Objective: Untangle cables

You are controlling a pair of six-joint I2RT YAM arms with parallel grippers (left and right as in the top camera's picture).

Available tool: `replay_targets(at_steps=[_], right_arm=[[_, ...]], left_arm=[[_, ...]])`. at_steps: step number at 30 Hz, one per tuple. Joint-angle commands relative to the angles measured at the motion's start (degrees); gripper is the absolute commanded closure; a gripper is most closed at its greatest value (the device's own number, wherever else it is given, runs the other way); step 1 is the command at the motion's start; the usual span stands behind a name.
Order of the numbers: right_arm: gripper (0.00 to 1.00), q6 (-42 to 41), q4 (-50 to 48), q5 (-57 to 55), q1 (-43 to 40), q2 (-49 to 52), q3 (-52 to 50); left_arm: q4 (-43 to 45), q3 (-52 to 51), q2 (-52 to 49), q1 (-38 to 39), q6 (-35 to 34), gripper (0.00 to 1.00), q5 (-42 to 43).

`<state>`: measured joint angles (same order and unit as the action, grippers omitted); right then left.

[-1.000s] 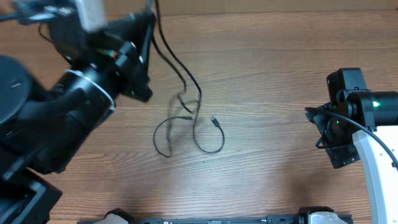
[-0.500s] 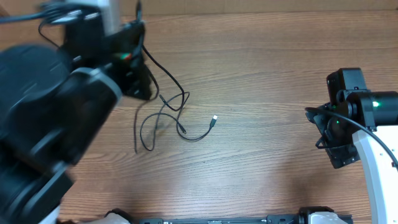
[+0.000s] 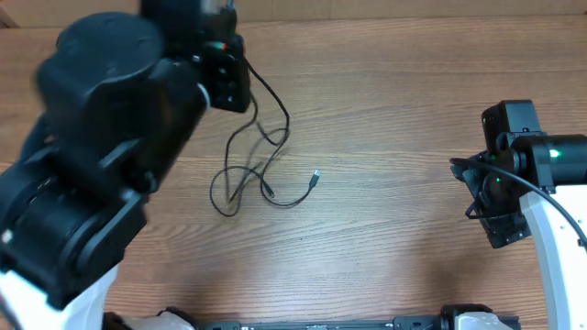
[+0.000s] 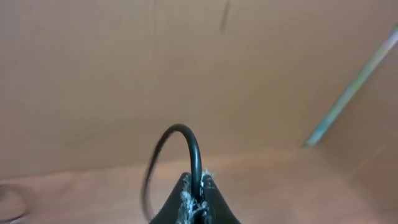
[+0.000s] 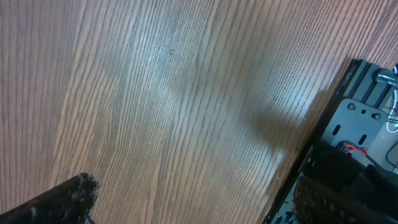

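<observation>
Overhead, we see the cables [image 3: 261, 183] lying in loose loops on the worktop [image 3: 394, 110], left of its middle. One strand climbs towards the far edge and passes under the left arm [image 3: 110, 156]. The left wrist view shows the left pincer [image 4: 194, 194], pressed together on a black strand that arches up from its tips. The left arm looms over the left side. The right pincer [image 5: 199, 196] hangs by the right edge, jaws wide apart over bare wood.
</observation>
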<state>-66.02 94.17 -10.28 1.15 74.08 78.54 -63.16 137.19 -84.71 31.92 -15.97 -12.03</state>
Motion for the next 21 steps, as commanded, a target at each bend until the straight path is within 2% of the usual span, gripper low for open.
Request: replay_targets(at_steps=[1,3,4,6,8,11,15,19,21], right_arm=[[0.00,-0.3,0.0,-0.1,-0.2,-0.9,1.4],[0.00,-0.3,0.0,-0.1,-0.2,-0.9,1.4],[0.00,-0.3,0.0,-0.1,-0.2,-0.9,1.4],[0.00,-0.3,0.0,-0.2,-0.2,-0.9,1.4],[0.00,-0.3,0.0,-0.2,-0.2,-0.9,1.4],[0.00,-0.3,0.0,-0.1,-0.2,-0.9,1.4],[0.00,-0.3,0.0,-0.1,-0.2,-0.9,1.4],[0.00,-0.3,0.0,-0.1,-0.2,-0.9,1.4],[0.00,-0.3,0.0,-0.1,-0.2,-0.9,1.4]], left_arm=[[5.2,0.6,5.4,0.5,-15.6,0.96,3.6],[7.5,0.6,6.8,0.5,-22.9,0.96,4.7],[8.4,0.6,7.7,0.5,-29.8,0.96,4.6],[8.4,0.6,8.5,0.5,-32.2,0.96,4.2],[8.1,0.6,8.7,0.5,-31.5,0.96,3.9],[7.0,0.6,8.2,0.5,-22.0,0.96,3.9],[3.1,0.6,5.6,0.5,-2.2,0.96,1.7],[-3.6,0.6,1.8,0.5,6.7,0.96,-10.3],[-6.0,0.6,-0.5,0.5,8.3,0.96,-20.6]])
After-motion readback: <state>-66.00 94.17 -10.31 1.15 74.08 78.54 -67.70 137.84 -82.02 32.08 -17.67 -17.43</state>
